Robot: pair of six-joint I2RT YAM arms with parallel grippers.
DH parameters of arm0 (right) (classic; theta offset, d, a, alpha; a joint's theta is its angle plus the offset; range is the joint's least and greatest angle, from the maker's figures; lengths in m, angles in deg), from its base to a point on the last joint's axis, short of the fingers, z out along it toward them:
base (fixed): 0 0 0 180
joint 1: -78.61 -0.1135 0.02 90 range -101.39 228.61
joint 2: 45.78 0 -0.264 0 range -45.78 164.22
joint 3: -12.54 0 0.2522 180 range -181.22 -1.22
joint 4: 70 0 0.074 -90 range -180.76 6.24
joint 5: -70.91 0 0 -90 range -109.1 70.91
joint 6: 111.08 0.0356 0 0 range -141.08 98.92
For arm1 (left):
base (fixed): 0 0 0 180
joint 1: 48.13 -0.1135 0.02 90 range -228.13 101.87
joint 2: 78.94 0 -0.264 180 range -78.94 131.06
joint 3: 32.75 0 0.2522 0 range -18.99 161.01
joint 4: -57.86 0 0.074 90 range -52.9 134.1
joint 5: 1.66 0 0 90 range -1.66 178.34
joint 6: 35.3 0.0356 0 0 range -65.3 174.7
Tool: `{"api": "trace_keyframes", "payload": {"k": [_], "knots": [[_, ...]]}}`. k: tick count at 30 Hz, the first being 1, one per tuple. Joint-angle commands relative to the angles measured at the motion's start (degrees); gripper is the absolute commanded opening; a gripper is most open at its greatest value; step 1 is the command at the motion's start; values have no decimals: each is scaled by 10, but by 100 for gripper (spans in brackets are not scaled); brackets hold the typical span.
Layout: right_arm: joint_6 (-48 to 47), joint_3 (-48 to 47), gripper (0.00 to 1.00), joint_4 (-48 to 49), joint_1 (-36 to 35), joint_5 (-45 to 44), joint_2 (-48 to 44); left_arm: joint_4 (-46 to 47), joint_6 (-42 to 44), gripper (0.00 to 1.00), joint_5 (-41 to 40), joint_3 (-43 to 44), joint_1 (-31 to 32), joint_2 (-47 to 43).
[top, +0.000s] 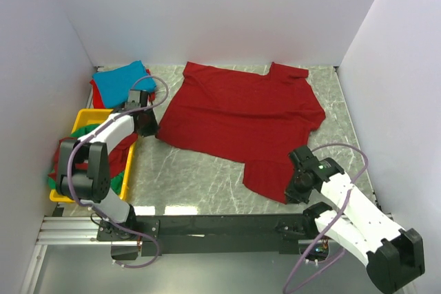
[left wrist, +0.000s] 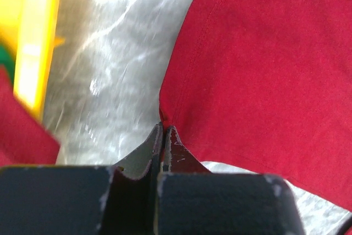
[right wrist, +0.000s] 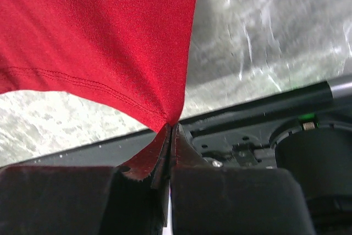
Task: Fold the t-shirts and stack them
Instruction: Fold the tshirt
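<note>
Overhead, the dark red t-shirt (top: 241, 118) lies flat, soft and wide on the marbled grey table (top: 186, 173). From the left wrist, the left gripper (left wrist: 164, 130) pinches a corner of its bottom hem. From the right wrist, the right gripper (right wrist: 171, 129) clamps its stitched hem corner, the cloth drawn to a point.

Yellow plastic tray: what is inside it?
Crumpled green cloth and dark red cloth lie in the yellow plastic tray; the left arm covers its middle, hiding the rest.
</note>
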Motion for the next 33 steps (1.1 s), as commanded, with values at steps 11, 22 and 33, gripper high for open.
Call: {"api": "trace_keyframes", "payload": {"k": [11, 22, 33], "knots": [[46, -41, 0, -100, -24, 20, -65, -69, 1, 1, -6, -68, -2, -128], [56, -106, 0, -99, -35, 9, -44, -67, -1, 1, 17, -55, -2, -105], [27, -157, 0, 40, -30, -43, 109, -71, 22, 1, 44, 64, -2, 11]]}}
